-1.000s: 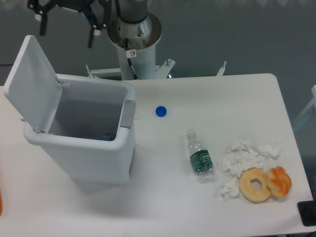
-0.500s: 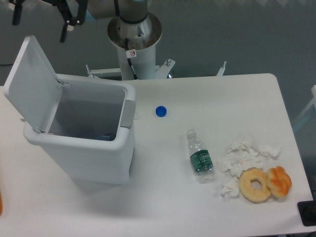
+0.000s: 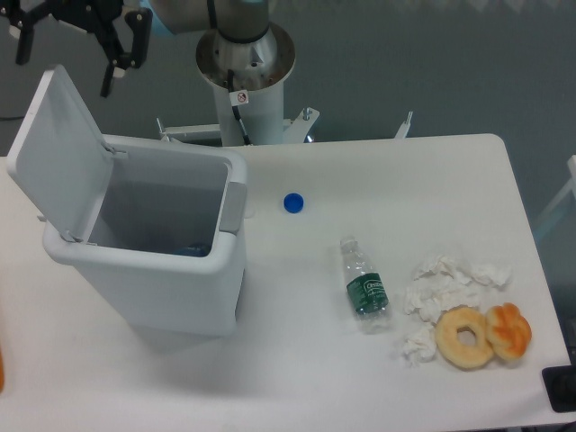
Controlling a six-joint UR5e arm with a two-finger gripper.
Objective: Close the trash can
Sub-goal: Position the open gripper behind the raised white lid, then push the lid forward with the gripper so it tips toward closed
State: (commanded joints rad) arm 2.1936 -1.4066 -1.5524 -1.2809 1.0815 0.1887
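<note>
- The black two-finger gripper [image 3: 63,56] is hanging at the top left of the view, above and behind the raised lid; a second ago it was sitting further right, close to the arm's grey base column [image 3: 243,54], so it is travelling leftward over the bin; in the last half second it is also dipping a little lower, toward the lid's upper edge.
- Its fingers [image 3: 115,65] are standing apart with nothing between them; they are not touching the lid.
- The large white rectangular plastic trash can with rounded corners [image 3: 157,261] is standing on the left part of the white table [image 3: 387,180], exactly where it stood a second ago; its flat hinged lid [image 3: 56,153] is tilting up and back on the left side, the mouth is gaping open, and the grey front latch [image 3: 234,207] is facing right.
- Nothing else is shifting: the small blue bottle cap [image 3: 292,203], the clear plastic bottle with a green label [image 3: 364,286], the crumpled white tissues [image 3: 445,288] and the two round pastries [image 3: 484,335] are lying well apart from the bin.
- Judging by this, the arm is lining up behind the lid to push it forward and down; the closing itself is not yet starting.
</note>
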